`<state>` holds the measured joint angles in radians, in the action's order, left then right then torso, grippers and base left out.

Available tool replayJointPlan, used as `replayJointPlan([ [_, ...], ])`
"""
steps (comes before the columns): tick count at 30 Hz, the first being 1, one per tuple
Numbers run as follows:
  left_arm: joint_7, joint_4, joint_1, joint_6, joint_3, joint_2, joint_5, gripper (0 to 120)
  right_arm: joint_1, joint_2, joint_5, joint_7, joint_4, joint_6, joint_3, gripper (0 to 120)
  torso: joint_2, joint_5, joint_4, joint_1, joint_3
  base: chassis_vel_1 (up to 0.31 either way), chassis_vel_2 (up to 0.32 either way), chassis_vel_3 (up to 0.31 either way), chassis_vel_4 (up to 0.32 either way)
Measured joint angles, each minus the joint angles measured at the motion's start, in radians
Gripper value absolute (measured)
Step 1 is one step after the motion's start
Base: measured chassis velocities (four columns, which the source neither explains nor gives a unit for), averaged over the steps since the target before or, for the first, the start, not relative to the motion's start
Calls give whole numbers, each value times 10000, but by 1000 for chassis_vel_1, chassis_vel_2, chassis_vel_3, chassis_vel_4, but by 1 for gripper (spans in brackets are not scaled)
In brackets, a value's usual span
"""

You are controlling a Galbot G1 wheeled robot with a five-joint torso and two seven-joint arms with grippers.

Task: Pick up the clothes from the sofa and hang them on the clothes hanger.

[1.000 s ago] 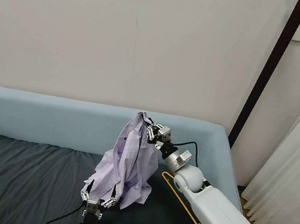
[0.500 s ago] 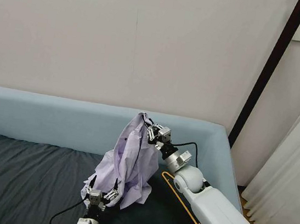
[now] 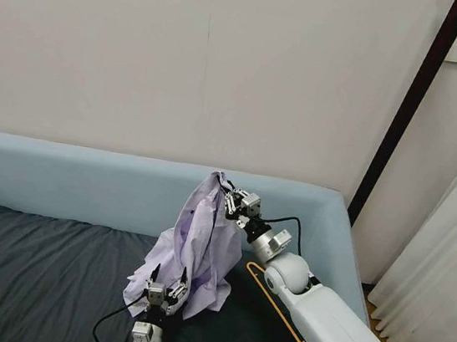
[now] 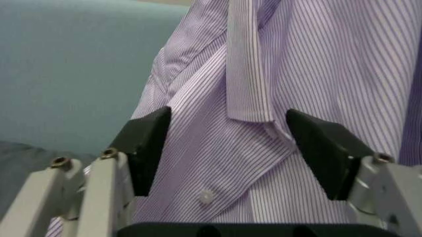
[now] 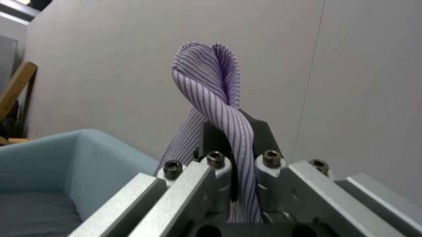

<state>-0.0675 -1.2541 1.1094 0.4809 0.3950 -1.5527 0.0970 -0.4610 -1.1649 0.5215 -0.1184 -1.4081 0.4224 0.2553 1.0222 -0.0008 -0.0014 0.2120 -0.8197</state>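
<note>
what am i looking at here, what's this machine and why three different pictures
This is a two-armed robot at a light blue sofa with a dark seat cover. The wide picture is from a camera on its head; the two close-ups are from cameras on its wrists. Its right hand is shut on a purple striped shirt, holding its top end up. Its left hand is open, close to the shirt's lower part.
</note>
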Motion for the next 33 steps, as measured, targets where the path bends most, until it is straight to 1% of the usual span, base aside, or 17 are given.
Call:
replayJointPlan([
  [1,0,0,0,0,0,0,0,67,0,0,0,0,0,0,0,0,0,0,0,0,0,0,0,0,0],
  [5,-3,-115,115,34,-3,47,44,44,7,7,-1,6,15,-2,-37,0,0,0,1,0,0,0,0,0,0],
  [9,-2,-114,112,89,19,70,67,32,-6,23,-3,6,11,-2,-44,0,1,0,1,0,0,0,0,0,0],
  [11,-3,-114,112,94,21,72,72,30,-7,28,-3,6,7,-2,-44,0,0,0,1,0,0,0,0,0,0],
  [13,0,-119,106,161,25,72,93,19,-21,60,-5,8,-26,-3,-47,0,1,0,1,0,0,0,0,0,0],
  [14,2,-120,105,174,27,70,95,18,-25,64,-5,12,-33,-2,-49,0,0,0,1,0,0,0,0,0,0],
  [15,7,-131,104,225,34,47,128,11,-41,75,-5,26,-64,-2,-52,0,1,0,1,0,0,0,0,0,0],
  [16,7,-131,104,225,34,47,128,11,-41,75,-5,26,-64,-2,-52,0,1,0,1,0,0,0,0,0,0],
  [17,10,-174,112,253,35,18,177,4,-65,90,-5,38,-99,-2,-54,0,1,-1,1,1,0,0,0,0,0],
  [22,39,-608,356,309,41,101,304,0,-127,148,-6,88,-134,6,-78,0,0,-2,-1,0,0,0,0,0,0],
  [24,94,-1035,523,344,44,303,486,0,-144,176,13,175,-146,8,-113,0,0,-2,1,0,0,0,0,0,0],
  [25,153,-1680,709,351,74,660,741,0,-147,232,97,274,-165,-2,-172,0,0,-3,1,0,0,0,0,0,0],
  [26,153,-1680,709,351,74,660,741,0,-147,232,97,274,-165,-2,-172,0,0,-3,1,0,0,0,0,0,0],
  [29,199,-3077,855,163,150,1552,1380,0,-135,353,208,312,-166,-82,-294,0,0,-2,1,-1,1,0,0,0,0],
  [31,199,-3077,855,163,150,1552,1380,0,-135,353,208,312,-166,-82,-294,0,0,-2,1,-1,1,0,0,0,0],
  [32,221,-4607,778,-302,242,2732,2446,0,-107,485,313,371,-165,-171,-445,0,1,-6,4,-1,1,0,0,0,0],
  [33,233,-4955,711,-397,264,3026,2738,0,-103,510,323,384,-166,-182,-473,0,0,-8,5,-1,0,0,0,0,0],
])
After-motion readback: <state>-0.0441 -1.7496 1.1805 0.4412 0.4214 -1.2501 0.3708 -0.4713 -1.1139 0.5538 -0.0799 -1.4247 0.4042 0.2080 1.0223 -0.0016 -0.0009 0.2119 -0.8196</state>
